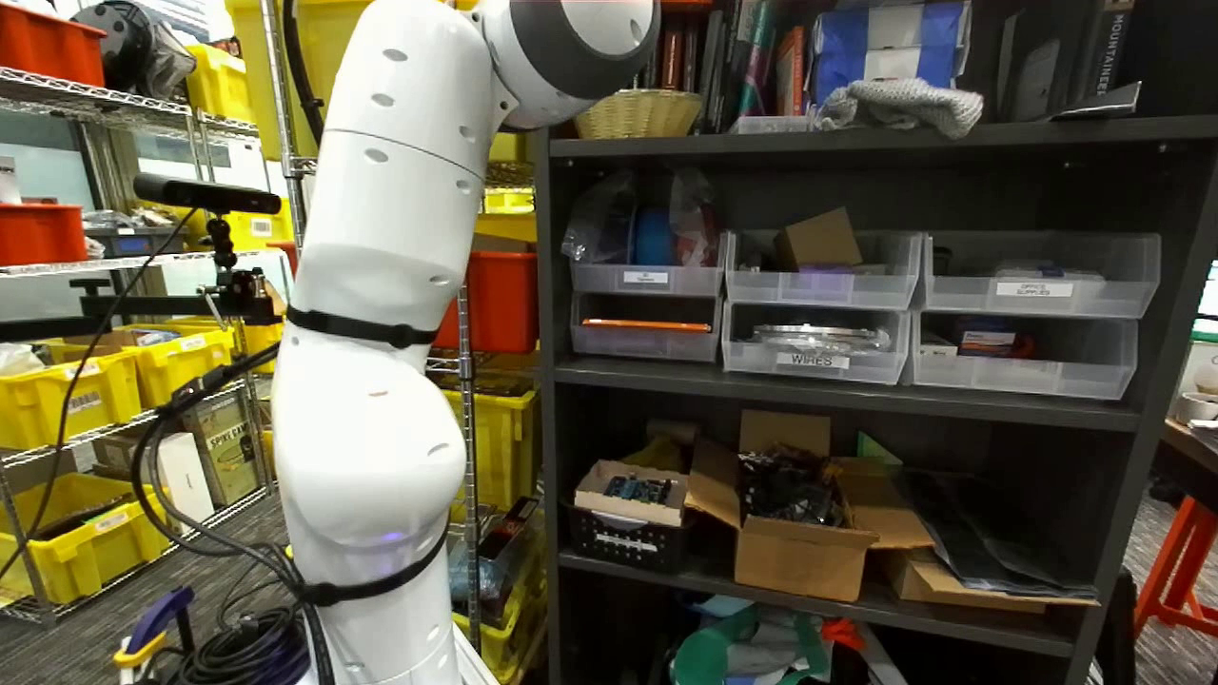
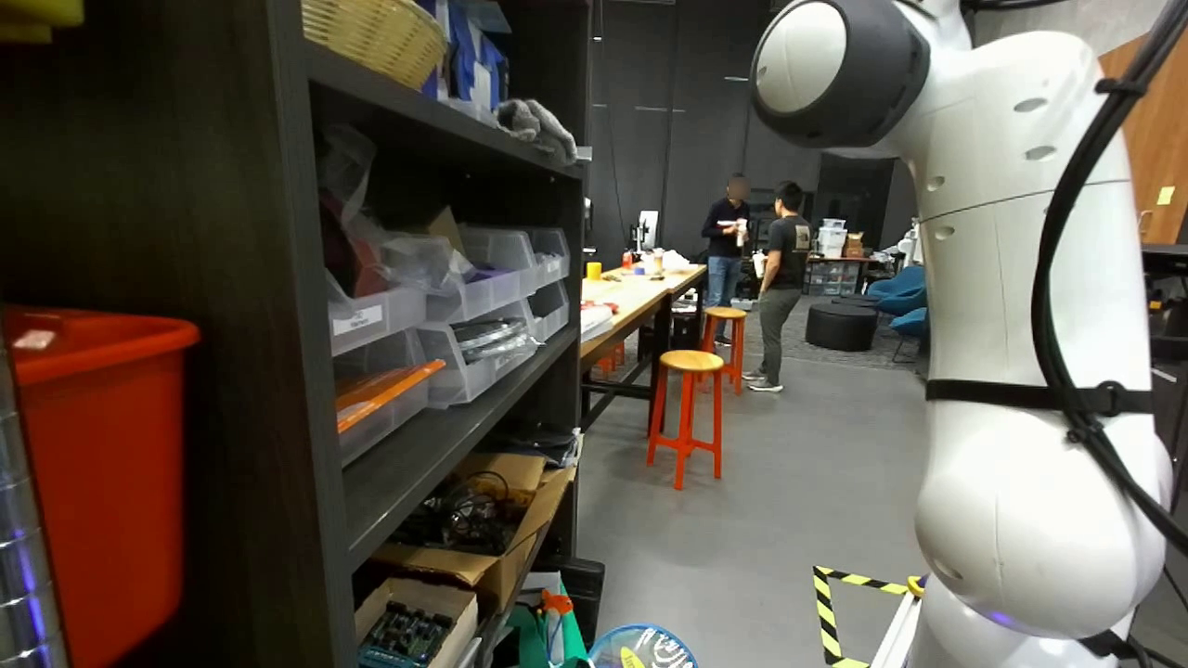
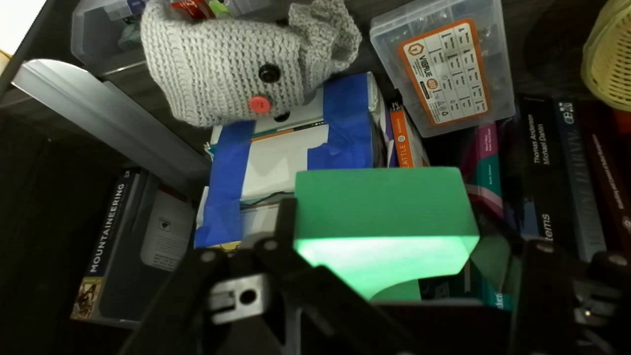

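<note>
In the wrist view my gripper (image 3: 389,217) is shut on a green arch-shaped block (image 3: 382,202), with a black finger at each side of it. The block has a flat top face and a curved cut-out below. It is held in front of a dark shelf. Behind it are a white box with blue tape (image 3: 278,162) and a row of books (image 3: 535,162). A grey knitted toy (image 3: 227,69) with a button eye lies on the taped box. The gripper and block are out of view in both exterior views, where only the white arm (image 1: 381,285) shows, also here (image 2: 1030,278).
A clear screw case (image 3: 446,64) and a wicker basket (image 3: 611,59) sit near the books. A mountaineering book (image 3: 108,231) stands at the left. The dark shelving unit (image 1: 847,385) holds clear bins (image 1: 818,342) and cardboard boxes (image 1: 799,561). Orange stools (image 2: 687,408) stand farther off.
</note>
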`<state>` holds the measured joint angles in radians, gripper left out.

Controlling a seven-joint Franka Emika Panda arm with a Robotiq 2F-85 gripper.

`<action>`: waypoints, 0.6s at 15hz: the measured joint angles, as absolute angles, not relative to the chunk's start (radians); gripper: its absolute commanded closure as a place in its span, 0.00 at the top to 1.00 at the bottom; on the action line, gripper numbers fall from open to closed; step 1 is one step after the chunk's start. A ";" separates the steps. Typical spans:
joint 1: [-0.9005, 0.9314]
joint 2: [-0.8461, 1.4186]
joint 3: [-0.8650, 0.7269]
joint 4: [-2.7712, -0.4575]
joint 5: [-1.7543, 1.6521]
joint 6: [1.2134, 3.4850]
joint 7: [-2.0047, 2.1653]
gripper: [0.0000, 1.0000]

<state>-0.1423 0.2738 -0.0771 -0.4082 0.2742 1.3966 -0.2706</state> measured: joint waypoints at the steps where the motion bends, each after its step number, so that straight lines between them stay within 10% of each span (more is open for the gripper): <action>1: -0.142 0.273 -0.077 -0.409 0.274 1.397 -0.271 0.56; 9: -0.149 0.272 -0.071 -0.411 0.274 1.376 -0.357 0.56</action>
<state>-0.1490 0.2716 -0.0706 -0.4110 0.2741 1.3759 -0.3566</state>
